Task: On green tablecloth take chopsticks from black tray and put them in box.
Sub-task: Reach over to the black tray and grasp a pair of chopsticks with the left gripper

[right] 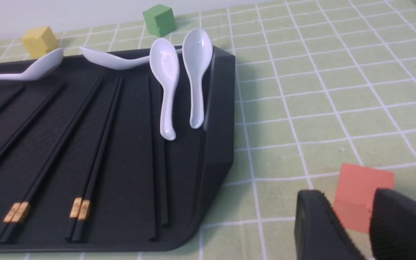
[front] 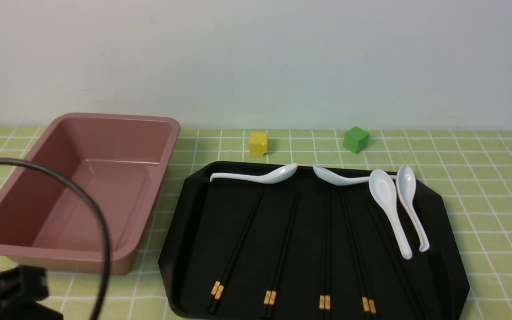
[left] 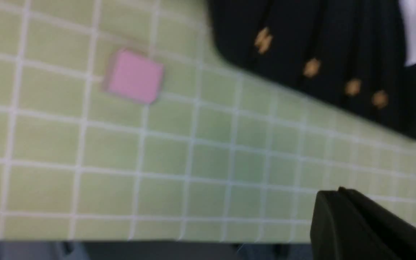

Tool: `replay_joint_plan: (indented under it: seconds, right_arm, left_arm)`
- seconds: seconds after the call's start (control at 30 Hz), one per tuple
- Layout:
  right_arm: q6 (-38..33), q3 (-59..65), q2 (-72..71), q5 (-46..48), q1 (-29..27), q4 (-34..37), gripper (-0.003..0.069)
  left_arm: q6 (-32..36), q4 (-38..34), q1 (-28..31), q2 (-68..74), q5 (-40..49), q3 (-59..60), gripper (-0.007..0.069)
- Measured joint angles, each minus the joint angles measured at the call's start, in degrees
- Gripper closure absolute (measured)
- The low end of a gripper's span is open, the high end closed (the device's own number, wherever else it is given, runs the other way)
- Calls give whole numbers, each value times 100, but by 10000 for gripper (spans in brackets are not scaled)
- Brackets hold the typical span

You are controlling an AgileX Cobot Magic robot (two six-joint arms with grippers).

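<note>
Pairs of long black chopsticks [front: 327, 249] with gold bands lie side by side in the glossy black cut-corner tray [front: 198, 231] on the light green checked tablecloth [front: 482, 178], with four white spoons [front: 389, 209] at the tray's far end. The deep dusty-pink plastic box [front: 118, 142] stands just left of the tray. Near the tray's near left corner, the left gripper [left: 338, 196] hangs over the cloth with jaws pressed together. Off the tray's near right corner, the right gripper [right: 350, 202] has its jaws apart.
</note>
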Motion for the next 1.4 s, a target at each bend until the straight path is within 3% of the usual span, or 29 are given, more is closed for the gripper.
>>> replay_joint_plan:
  seconds: [0.27, 0.4, 0.67, 0.8, 1.13, 1.4]
  right_arm:
    - [0, 0, 0, 0, 0, 0, 419]
    - [0, 0, 0, 0, 0, 0, 419]
    - [0, 0, 0, 0, 0, 0, 419]
    - [0, 0, 0, 0, 0, 0, 419]
    - [0, 0, 0, 0, 0, 0, 419]
    - [0, 0, 0, 0, 0, 0, 419]
  left_arm:
    - [825, -709, -114, 1957, -426, -248, 637]
    - [767, -528, -885, 2971, -779, -757, 589]
    - [-327, 1081, -2446, 4364, -1148, -2278, 337]
    - [-775, 1976, -2765, 5084, -1119, -2899, 263]
    - [-910, 2958, -2861, 6419, -1152, -3692, 245]
    - [-919, 3016, -2861, 6841, -1410, -3794, 272]
